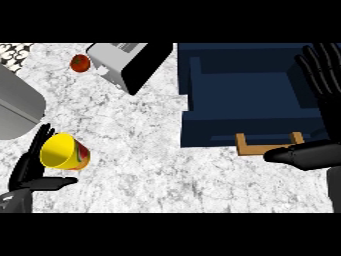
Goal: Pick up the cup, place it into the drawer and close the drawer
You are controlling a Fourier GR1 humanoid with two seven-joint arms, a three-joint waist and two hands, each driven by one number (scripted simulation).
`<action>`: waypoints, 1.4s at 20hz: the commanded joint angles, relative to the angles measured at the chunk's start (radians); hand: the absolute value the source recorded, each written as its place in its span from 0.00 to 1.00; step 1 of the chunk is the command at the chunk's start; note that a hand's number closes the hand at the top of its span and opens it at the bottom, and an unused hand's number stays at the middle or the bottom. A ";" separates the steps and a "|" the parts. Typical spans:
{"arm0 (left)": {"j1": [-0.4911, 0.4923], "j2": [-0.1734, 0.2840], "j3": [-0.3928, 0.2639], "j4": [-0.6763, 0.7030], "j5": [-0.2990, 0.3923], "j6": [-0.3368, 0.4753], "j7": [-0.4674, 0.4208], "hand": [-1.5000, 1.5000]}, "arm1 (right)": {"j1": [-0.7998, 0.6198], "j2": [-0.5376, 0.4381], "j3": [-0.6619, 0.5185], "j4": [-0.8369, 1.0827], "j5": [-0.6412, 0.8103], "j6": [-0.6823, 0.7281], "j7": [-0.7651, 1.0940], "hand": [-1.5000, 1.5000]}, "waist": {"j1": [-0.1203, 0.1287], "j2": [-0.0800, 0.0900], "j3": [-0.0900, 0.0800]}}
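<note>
Black fingers of the left hand [27, 165] stood nearly straight behind the yellow cup [64, 151], with the thumb stretched out flat beneath it, so the hand was spread apart rather than wrapped round anything; whether the fingers actually touched the cup I could not tell. The cup stood upright at the lower left of the marble counter [165, 175], its yellow mouth turned up toward me and a band of red and green showing on its outer wall. It sat well apart from the drawer, with a wide stretch of bare stone between them. Over on the other side, the right hand [328, 100] was held upright with its fingers straight and fanned, the thumb jutting out to the left just above the drawer's front edge; it held nothing. The dark blue drawer [247, 80] stood pulled out and open under that hand, its hollow inside plain to see, and a tan wooden handle [269, 145] stuck out from its near face, close beside the thumb. Further back, a silver toaster [125, 62] with a black side sat at an angle near the drawer's far left corner, and a small red tomato [81, 63] rested just to the left of it. A large grey rounded object [7, 102] filled the far left edge.
</note>
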 commanded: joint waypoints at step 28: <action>-0.103 -0.118 0.051 -0.067 0.045 0.036 -0.276 1.00 | 0.025 -0.039 -0.060 0.010 -0.054 0.050 -0.025 0.00 | -0.011 0.000 0.000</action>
